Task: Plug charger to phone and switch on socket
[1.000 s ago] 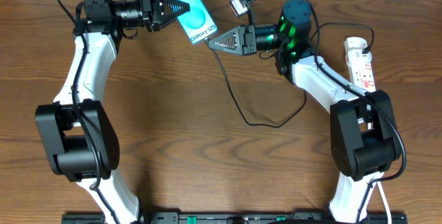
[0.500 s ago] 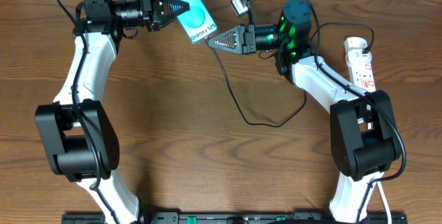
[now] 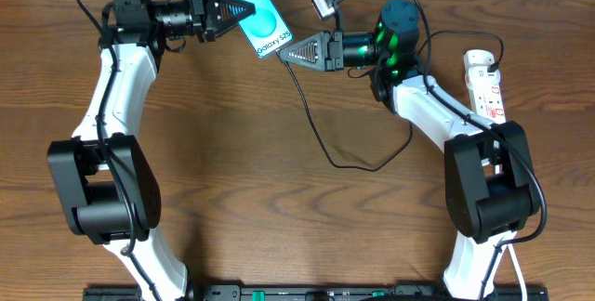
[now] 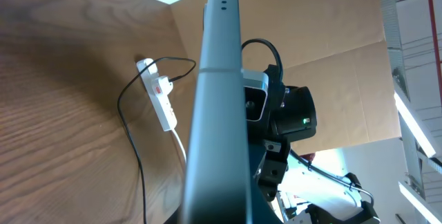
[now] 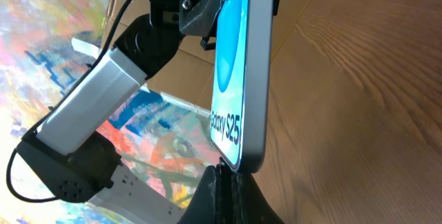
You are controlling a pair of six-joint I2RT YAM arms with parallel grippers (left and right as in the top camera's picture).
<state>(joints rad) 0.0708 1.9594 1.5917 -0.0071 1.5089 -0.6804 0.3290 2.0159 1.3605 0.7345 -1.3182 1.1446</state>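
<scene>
My left gripper [image 3: 244, 8] is shut on the phone [image 3: 259, 15], holding it in the air at the far middle of the table; its blue-teal screen and "Galaxy S25" strip face up. In the left wrist view the phone [image 4: 217, 106] is edge-on. My right gripper [image 3: 284, 55] is shut on the charger's connector tip, pressed against the phone's bottom edge [image 5: 238, 79]; my fingertips [image 5: 226, 172] meet just under it. The black charger cable [image 3: 321, 138] loops over the table to the socket [image 3: 486, 83], a white power strip at the far right.
A small grey camera with a black lead is mounted on the right arm. The socket and its cable also show in the left wrist view [image 4: 160, 99]. A cardboard wall [image 4: 324, 58] stands behind the table.
My right gripper has barely moved, still holding the connector tip at the phone's bottom edge. The left arm and the phone have not moved.
</scene>
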